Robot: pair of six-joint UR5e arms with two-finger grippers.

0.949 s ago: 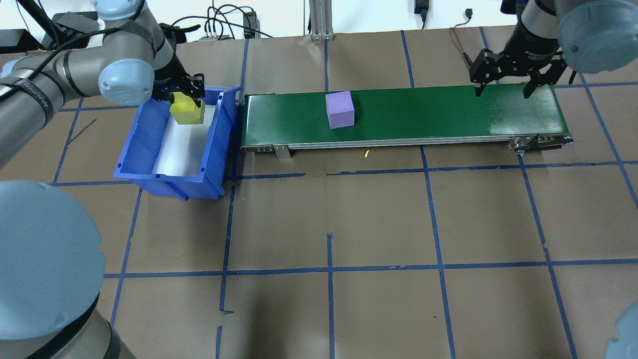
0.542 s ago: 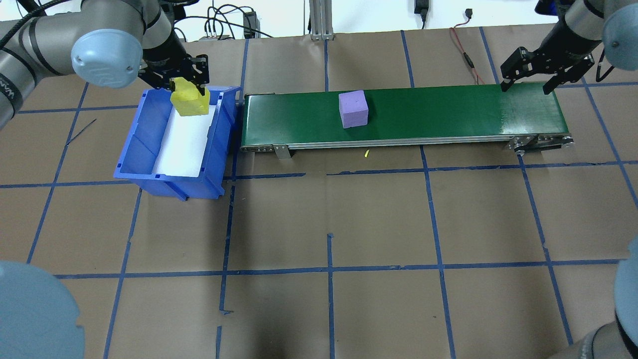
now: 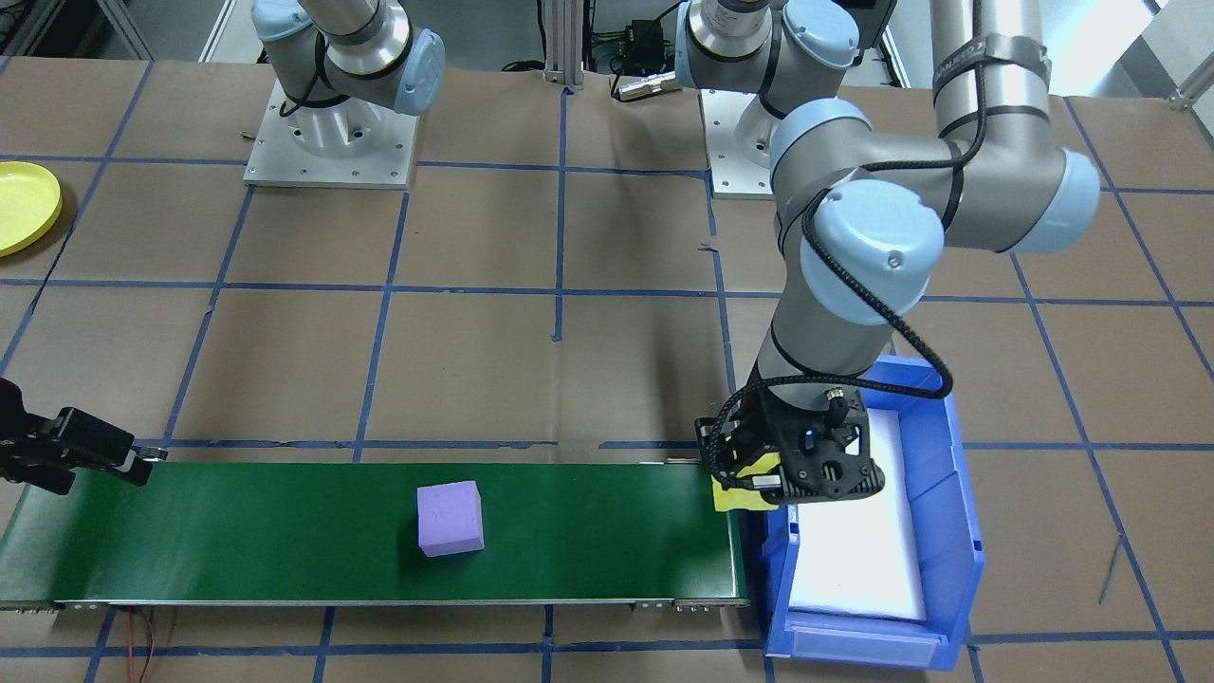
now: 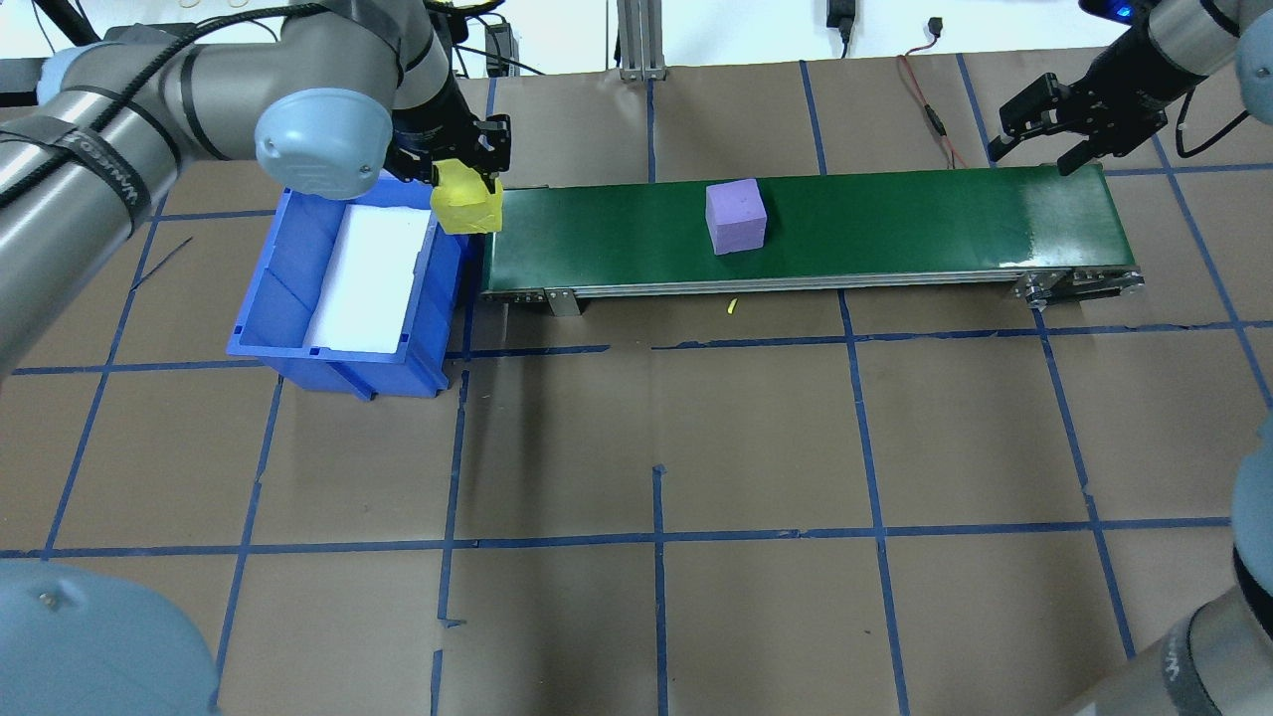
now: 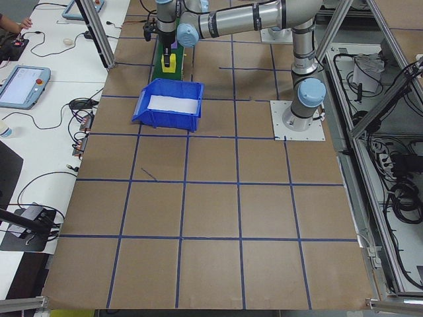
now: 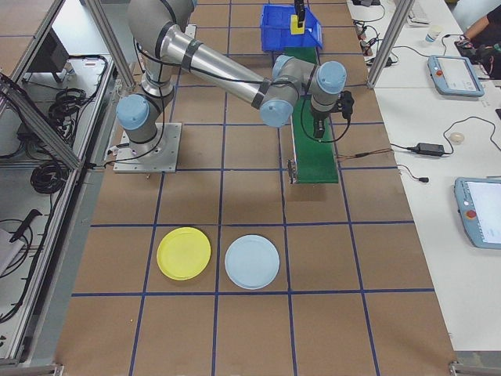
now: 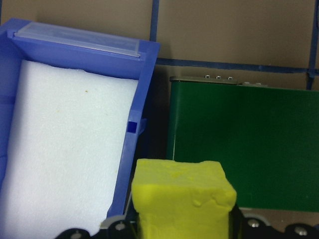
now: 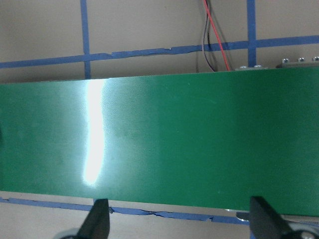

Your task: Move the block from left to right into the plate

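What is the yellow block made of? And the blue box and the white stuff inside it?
The yellow block looks like soft foam: matte, with a pitted, crumbly top, held in the left gripper jaws. The blue bin looks like hard moulded plastic, smooth and slightly glossy. Its white liner seems to be foam sheet, with a fine grainy surface.

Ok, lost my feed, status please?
Left pincer shut on yellow block, at belt's near end. Right pincer open at far end. Purple block mid-belt. Nothing obstructing.

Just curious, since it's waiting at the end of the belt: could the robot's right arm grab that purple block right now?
Probably not yet. The right gripper hangs open over the far end of the green belt, while the purple block sits near the middle; nothing lies between them.
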